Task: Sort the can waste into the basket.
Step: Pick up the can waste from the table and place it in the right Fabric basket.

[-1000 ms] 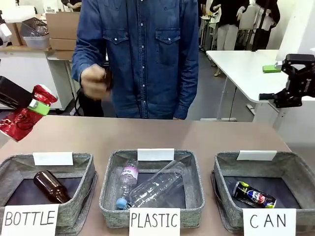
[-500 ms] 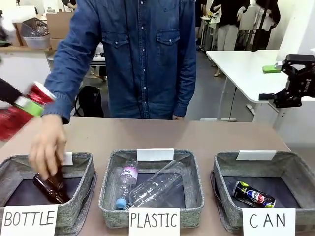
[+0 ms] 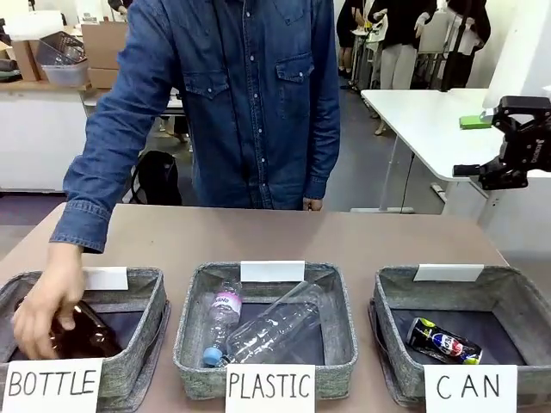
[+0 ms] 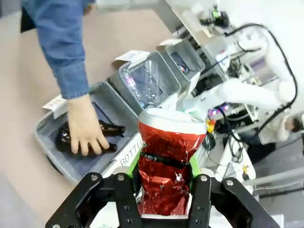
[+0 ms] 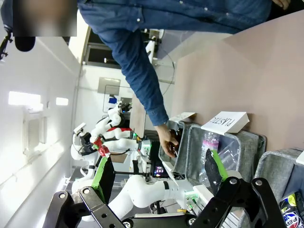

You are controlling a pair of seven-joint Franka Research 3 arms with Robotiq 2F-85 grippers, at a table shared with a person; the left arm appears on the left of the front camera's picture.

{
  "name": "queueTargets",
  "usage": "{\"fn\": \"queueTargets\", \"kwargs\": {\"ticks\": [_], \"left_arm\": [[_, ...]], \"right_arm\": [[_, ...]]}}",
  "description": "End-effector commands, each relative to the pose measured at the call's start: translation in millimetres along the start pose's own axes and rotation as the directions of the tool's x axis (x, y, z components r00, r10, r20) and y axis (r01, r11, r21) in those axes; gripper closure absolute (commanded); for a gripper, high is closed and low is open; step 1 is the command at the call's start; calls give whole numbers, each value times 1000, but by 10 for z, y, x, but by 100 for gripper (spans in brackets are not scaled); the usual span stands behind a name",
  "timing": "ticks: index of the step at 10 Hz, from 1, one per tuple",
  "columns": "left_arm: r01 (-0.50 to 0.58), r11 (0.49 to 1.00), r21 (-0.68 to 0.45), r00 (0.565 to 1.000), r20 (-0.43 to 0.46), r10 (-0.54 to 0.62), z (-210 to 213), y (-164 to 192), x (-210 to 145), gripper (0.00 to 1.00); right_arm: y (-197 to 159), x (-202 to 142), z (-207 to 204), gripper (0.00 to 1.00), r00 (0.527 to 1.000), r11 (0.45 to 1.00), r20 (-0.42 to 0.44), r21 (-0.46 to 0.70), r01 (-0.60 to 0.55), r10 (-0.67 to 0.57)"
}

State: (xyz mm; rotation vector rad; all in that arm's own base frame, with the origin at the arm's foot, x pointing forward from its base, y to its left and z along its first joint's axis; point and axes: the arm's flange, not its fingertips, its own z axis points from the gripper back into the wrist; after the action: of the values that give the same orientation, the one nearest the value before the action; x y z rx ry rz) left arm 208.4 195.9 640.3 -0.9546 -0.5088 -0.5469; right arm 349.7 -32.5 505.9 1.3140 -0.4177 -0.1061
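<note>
A crushed red can [image 4: 164, 161] stands upright between the green pads of my left gripper [image 4: 164, 171], which is shut on it, high above the row of baskets. A dark blue-black printed can [image 3: 443, 342] lies in the grey basket [image 3: 525, 291] signed "CAN" at the front right; its end shows again [image 5: 292, 210] in the right wrist view. My right gripper [image 3: 470, 144] hangs open in the air above and right of that basket, nothing between its fingers [image 5: 105, 176].
A person in a denim shirt leans over the table, one hand [image 3: 39, 323] on a brown bottle [image 4: 110, 128] inside the "BOTTLE" basket [image 3: 145, 344]. The "PLASTIC" basket [image 3: 191, 344] in the middle holds clear bottles [image 3: 275, 327]. A white table [image 3: 422, 112] stands behind on the right.
My left gripper with the red can has left the front view at the left. The person's hand came down with a brown bottle into the BOTTLE basket. The right arm has not moved.
</note>
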Motion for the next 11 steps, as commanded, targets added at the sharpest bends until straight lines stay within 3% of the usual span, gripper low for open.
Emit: {"fn": "queueTargets", "kwargs": {"ticks": [1, 8, 10, 11], "left_arm": [[8, 1000, -14, 999, 34, -8, -248, 83, 111, 60], [-10, 1000, -27, 1000, -11, 10, -334, 143, 192, 60], [-18, 1000, 13, 1000, -24, 19, -552, 45, 294, 60], [-54, 997, 47, 998, 15, 54, -842, -57, 424, 60]], "right_arm": [[19, 15, 15, 0, 1000, 1000, -12, -2, -5, 5], [19, 15, 15, 0, 1000, 1000, -12, -2, -5, 5], [19, 15, 15, 0, 1000, 1000, -12, -2, -5, 5], [19, 15, 15, 0, 1000, 1000, -12, -2, -5, 5]]}}
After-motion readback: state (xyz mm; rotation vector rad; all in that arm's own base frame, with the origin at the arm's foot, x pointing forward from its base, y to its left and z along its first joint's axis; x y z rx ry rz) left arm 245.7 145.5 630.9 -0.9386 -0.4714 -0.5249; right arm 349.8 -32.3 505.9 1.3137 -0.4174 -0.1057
